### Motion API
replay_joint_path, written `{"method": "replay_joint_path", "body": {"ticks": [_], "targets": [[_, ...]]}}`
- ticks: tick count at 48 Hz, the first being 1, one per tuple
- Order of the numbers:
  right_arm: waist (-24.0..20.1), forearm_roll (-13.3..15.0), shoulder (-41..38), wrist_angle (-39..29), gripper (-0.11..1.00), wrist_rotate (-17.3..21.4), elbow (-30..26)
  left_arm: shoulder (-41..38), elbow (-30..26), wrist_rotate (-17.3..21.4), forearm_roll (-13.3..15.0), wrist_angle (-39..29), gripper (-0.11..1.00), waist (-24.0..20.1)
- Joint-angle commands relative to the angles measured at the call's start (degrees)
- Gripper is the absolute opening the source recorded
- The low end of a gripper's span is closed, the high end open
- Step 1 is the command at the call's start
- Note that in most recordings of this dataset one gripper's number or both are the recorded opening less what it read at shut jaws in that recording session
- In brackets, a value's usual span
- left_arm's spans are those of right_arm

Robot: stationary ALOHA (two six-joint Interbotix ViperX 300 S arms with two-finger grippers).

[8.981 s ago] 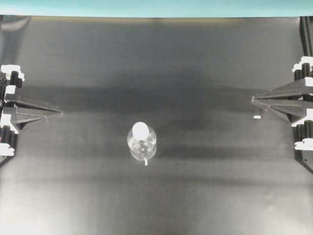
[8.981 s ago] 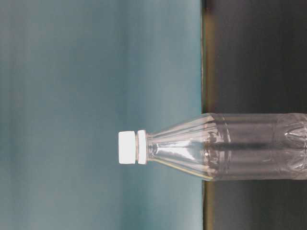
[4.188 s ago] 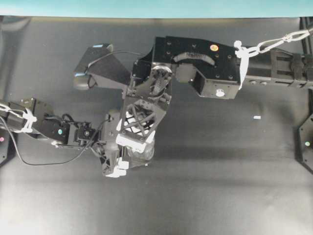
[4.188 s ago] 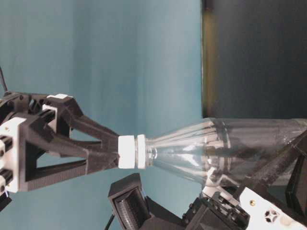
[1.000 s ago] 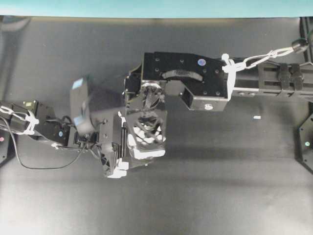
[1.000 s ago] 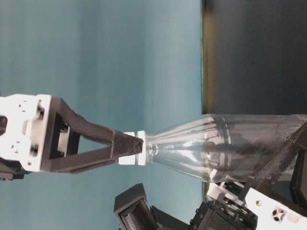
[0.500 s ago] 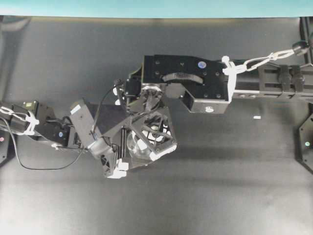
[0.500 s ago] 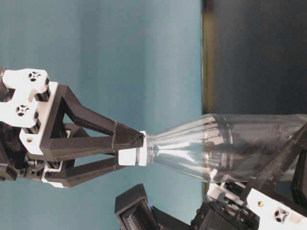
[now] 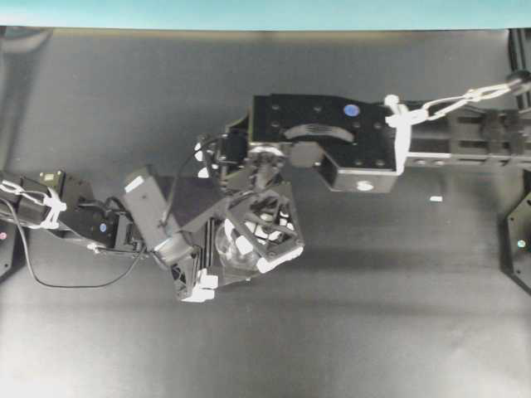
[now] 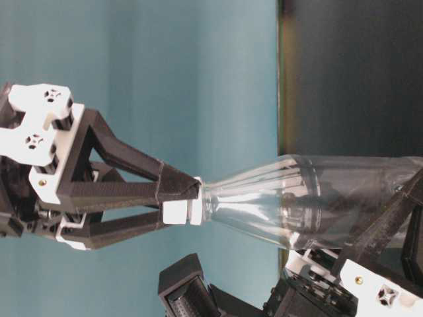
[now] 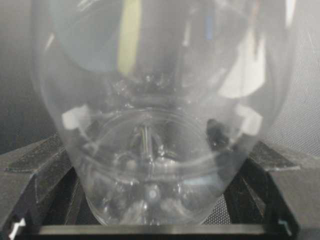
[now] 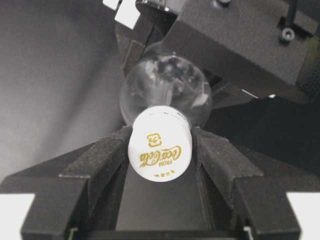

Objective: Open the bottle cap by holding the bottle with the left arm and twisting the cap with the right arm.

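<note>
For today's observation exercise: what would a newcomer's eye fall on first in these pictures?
The clear bottle at the middle of the dark table, clamped low on its body by the left gripper. Then the white bottle cap, pinched from above between the right gripper fingers.

The bottle [image 10: 310,201] is clear plastic, empty, standing upright near the middle of the tabletop [image 9: 373,332], slightly toward its left edge. The bottle cap [image 12: 160,143] is small, round, white, bearing gold lettering, seated on the neck.
</note>
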State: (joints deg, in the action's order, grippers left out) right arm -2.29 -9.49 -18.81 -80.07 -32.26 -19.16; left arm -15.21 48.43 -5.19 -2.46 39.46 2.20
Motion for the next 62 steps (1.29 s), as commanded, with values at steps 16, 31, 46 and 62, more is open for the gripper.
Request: {"method": "replay_joint_path", "body": {"ticks": [16, 31, 46, 62], "targets": [[-1.23, 2.20, 7.03, 4.92, 0.83, 3.16, 3.08, 0.09, -0.26, -0.35, -0.09, 0.09, 0.86, -0.18], [2.99, 2.37, 7.21, -3.69, 0.83, 47.55, -2.72, 0.09, -0.35, -0.79, -0.09, 0.09, 0.86, -0.18], [2.72, 1.05, 2.64, -6.24, 0.82, 65.04, -7.82, 0.09, -0.35, -0.79, -0.09, 0.09, 0.86, -0.26], [0.62, -0.62, -0.09, -5.89, 0.82, 69.35, -7.91, 0.00, -0.44, -0.97, -0.09, 0.26, 0.86, 0.00]]}}
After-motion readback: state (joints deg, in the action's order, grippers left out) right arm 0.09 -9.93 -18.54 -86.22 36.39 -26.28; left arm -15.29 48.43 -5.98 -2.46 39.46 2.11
